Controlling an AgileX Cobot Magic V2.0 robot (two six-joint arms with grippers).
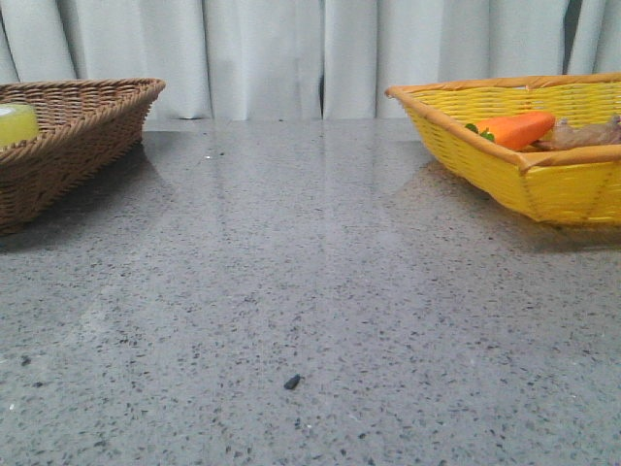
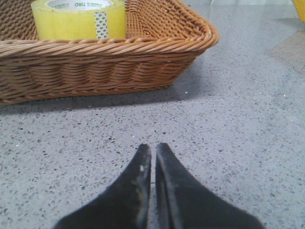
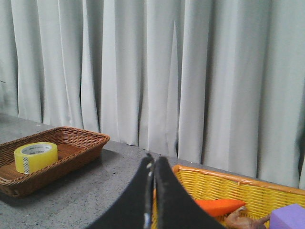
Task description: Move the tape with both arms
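The yellow tape (image 2: pixel 78 19) lies flat in the brown wicker basket (image 2: pixel 119 57). It also shows in the front view (image 1: pixel 16 123) at the far left and in the right wrist view (image 3: pixel 35 157). My left gripper (image 2: pixel 153 149) is shut and empty, low over the grey table, a short way in front of the brown basket. My right gripper (image 3: pixel 153 161) is shut and empty, raised above the near edge of the yellow basket (image 3: pixel 248 188). Neither gripper shows in the front view.
The brown basket (image 1: pixel 78 136) stands at the table's back left, the yellow basket (image 1: pixel 524 146) at the back right. The yellow basket holds an orange carrot toy (image 1: pixel 514 129), a brownish item (image 1: pixel 587 134) and a purple block (image 3: pixel 288 217). A white curtain hangs behind.
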